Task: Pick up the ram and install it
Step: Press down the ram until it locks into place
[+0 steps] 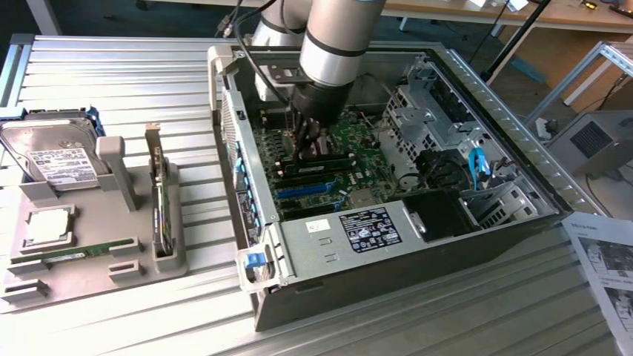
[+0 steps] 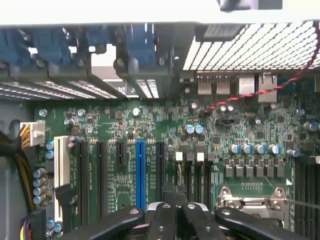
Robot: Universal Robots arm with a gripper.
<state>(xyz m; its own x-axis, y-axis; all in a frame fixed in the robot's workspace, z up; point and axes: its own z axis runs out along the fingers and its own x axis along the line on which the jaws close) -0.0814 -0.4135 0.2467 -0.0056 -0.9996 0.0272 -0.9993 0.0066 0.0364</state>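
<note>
Over motherboard (image 2: 150, 150), shut pincer (image 2: 172, 220), perhaps empty.

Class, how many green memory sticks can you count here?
2: a green memory stick lies on the grey tray at the exterior view's left. Another stands in a slot beneath the hand inside the case.

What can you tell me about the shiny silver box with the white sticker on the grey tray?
That is a hard drive. It is a flat silver box that looks like metal, with a rounded shape pressed into its top and a white label with dark print. It rests face up at the far end of the grey tray, on the exterior view's left, apart from the open computer case. Only the tray touches it.
</note>
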